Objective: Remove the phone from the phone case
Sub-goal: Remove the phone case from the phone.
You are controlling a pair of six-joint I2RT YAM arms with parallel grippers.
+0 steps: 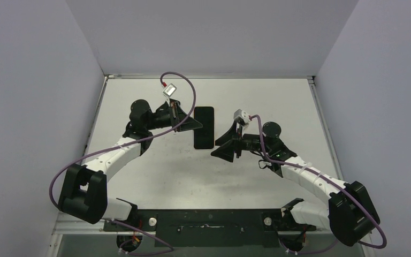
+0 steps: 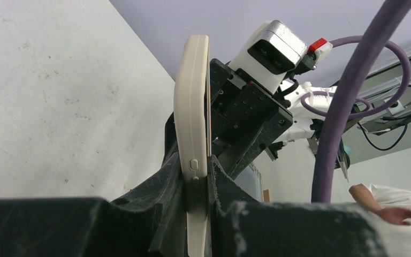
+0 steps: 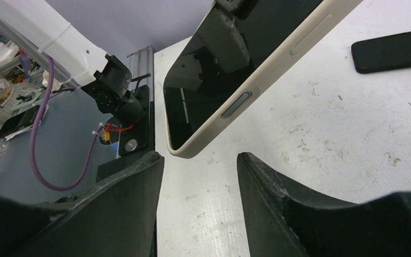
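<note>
left end effector (image 2: 197, 179) pinches case (image 2: 191, 96) edge | phone (image 1: 204, 127) seemingly still in case

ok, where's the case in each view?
Top external: case at centre, dark face up, at the left tool tip.
Left wrist: case edge-on, upright mid-frame, pinched in the left tool.
Right wrist: case top centre, cream edge with buttons, higher in frame than the open right tool.
Shared landmark: table.
</note>
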